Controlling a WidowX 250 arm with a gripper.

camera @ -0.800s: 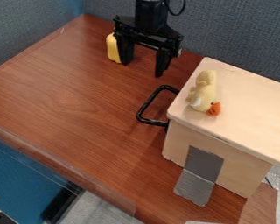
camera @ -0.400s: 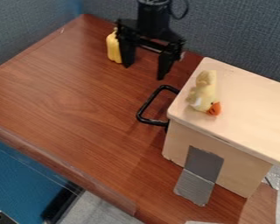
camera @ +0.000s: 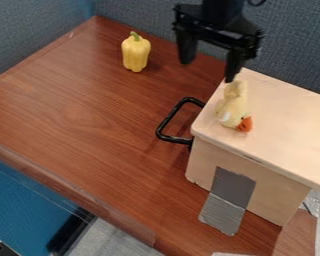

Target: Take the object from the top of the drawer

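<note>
Glossy wood-grain table [camera: 76,115], smooth pale wooden drawer [camera: 289,120], fuzzy plush duck [camera: 233,106]

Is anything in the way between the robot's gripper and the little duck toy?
No, I see nothing in between. The open gripper hangs up beyond the duck toy, which lies on top of the wooden drawer box. The yellow pepper is off to the side.

No readable text, label, brand, number or sign is showing on the wooden drawer box [camera: 283,117] or on anything around it.
</note>
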